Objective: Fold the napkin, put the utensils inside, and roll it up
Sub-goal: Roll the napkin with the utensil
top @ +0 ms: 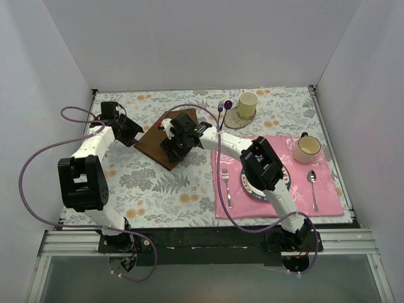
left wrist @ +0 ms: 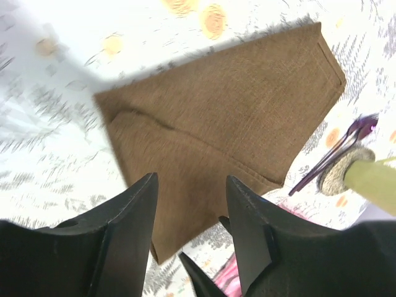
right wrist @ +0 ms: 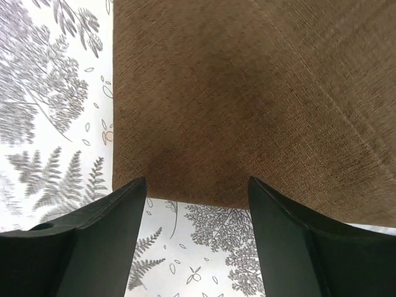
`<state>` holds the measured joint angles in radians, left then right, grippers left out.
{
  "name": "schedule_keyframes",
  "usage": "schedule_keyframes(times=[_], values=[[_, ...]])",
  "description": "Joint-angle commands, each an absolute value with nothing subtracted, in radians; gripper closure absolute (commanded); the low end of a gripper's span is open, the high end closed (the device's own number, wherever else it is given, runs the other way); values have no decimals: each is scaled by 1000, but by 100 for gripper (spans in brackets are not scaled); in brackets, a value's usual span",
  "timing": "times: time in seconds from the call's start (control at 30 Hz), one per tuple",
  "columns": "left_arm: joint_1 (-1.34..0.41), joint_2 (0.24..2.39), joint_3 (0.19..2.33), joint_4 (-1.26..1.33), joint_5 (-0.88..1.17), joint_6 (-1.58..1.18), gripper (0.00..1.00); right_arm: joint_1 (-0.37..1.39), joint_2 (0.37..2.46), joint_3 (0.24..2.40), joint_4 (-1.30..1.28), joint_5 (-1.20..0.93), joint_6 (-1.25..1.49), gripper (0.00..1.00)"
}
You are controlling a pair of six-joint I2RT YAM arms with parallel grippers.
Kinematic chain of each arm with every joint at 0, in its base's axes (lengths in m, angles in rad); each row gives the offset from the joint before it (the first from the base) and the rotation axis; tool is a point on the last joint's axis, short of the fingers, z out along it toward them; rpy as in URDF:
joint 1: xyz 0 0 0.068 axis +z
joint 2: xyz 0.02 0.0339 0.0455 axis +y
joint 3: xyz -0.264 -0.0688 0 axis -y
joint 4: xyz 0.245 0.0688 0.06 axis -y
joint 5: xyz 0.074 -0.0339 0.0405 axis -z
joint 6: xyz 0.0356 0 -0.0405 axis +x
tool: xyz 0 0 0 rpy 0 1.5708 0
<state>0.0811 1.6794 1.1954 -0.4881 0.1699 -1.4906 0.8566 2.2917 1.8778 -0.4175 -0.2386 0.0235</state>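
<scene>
Lying on the flowered tablecloth, the napkin may be pulled askew if only one layer is caught by the left gripper or right gripper, both spread apart.

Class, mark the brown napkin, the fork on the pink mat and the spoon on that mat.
napkin [left wrist: 229, 105], left wrist view, middle of the cloth.
fork [top: 227, 192], top external view, on its handle.
spoon [top: 311, 177], top external view, on its bowl.

Brown napkin, fern-printed tablecloth
The tablecloth showed grey ferns and orange blossoms on white; the placemat was pink.
</scene>
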Motion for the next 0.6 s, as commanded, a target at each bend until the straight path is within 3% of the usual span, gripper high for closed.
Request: schedule_keyframes(times=[0.0,0.07,0.27,0.57], values=[[81,1579,1233,-679,-30,-1636,52,977,2278,1997,-555,-6,-213,23],[89,1572,1250,-753,-99,-1684,52,1018,2307,2034,-571,128,-282,23],[130,1571,1272,-861,-140,-1790,52,1115,2382,2101,-546,264,-330,25],[258,1490,1186,-831,-77,-1815,53,1149,2456,2111,-460,403,-371,42]])
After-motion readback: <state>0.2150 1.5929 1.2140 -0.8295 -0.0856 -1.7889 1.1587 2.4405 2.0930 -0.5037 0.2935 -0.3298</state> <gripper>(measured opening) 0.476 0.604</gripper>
